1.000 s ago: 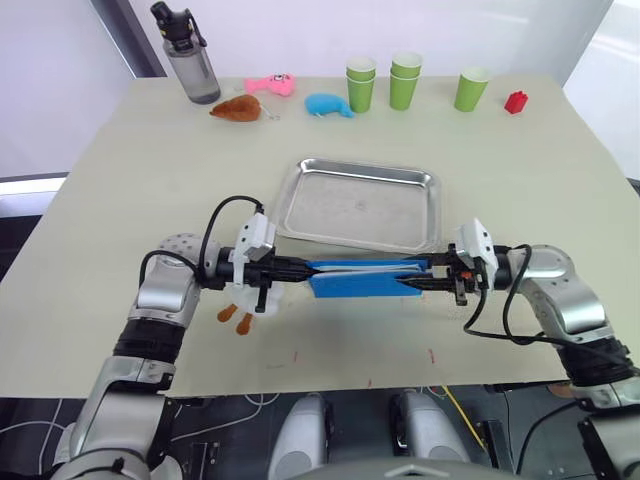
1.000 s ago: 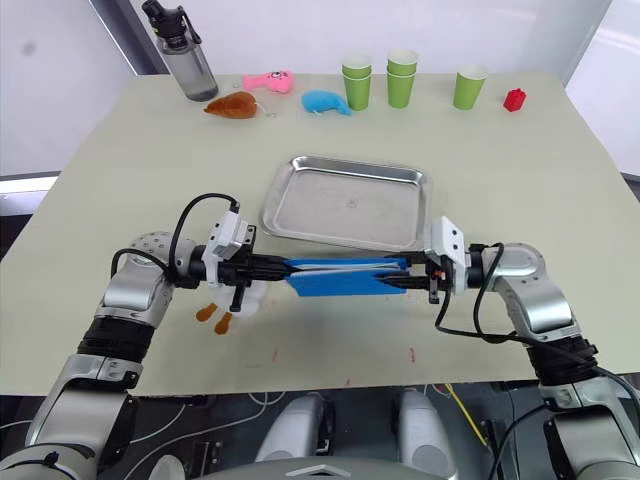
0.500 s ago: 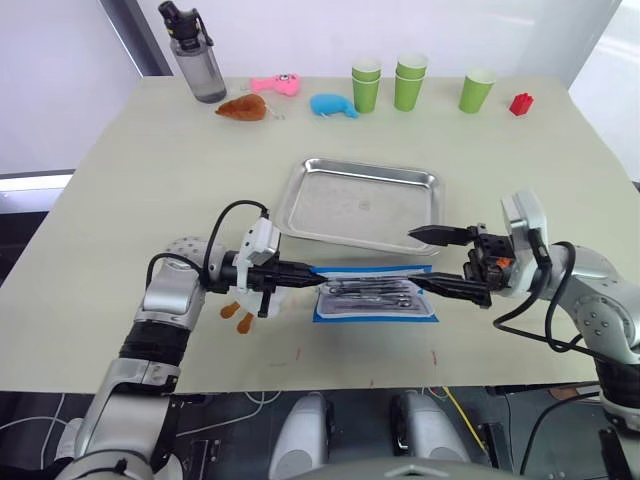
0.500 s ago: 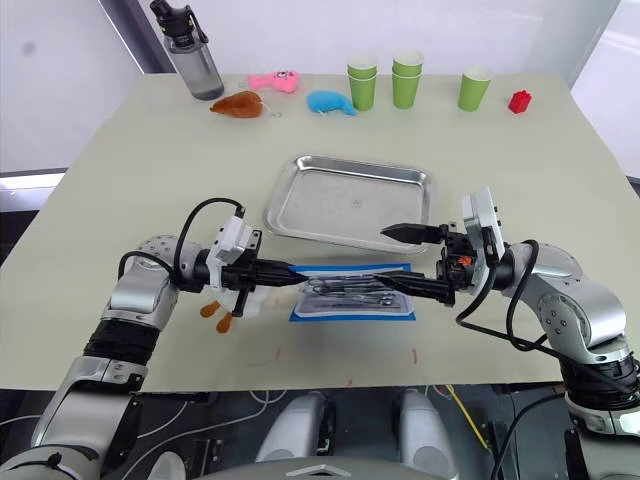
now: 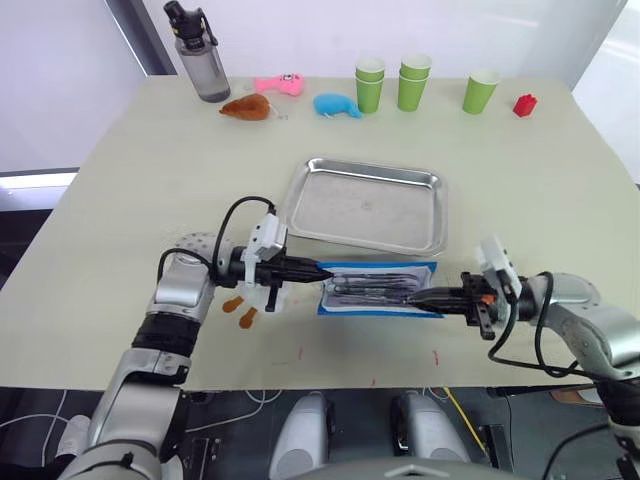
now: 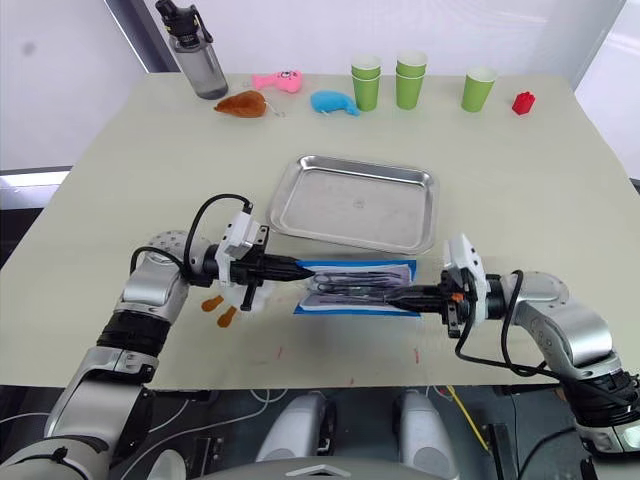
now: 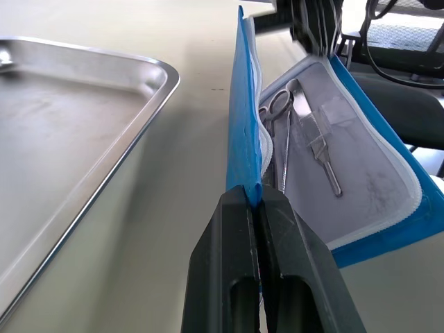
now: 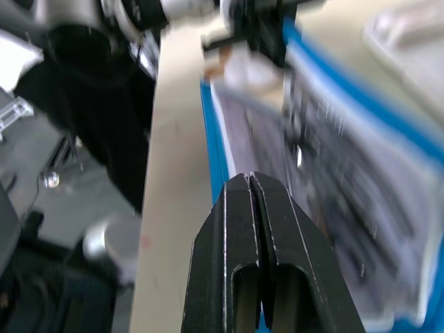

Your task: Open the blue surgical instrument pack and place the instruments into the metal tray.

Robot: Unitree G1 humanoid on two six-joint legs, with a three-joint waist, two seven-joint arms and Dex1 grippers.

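1. At 6 o'clock of the metal tray [image 5: 366,205], just beside its near rim: blue surgical instrument pack [image 5: 380,290], held up partly open, its halves in a V.
2. Instruments [image 7: 288,135]: all in the pack's pockets, none in the bare tray.
3. Left gripper [image 5: 318,270]: fingers clamped on the pack's 9 o'clock edge.
4. Right gripper [image 5: 421,296]: fingers pressed together at the 3 o'clock edge, apparently nipping it.
5. Progress: opening still under way; all transfers remain.

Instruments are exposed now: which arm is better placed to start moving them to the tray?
Probably the right. Its gripper is shut at the pack's near right edge beside the instruments, while the left gripper pinches the pack's left edge.
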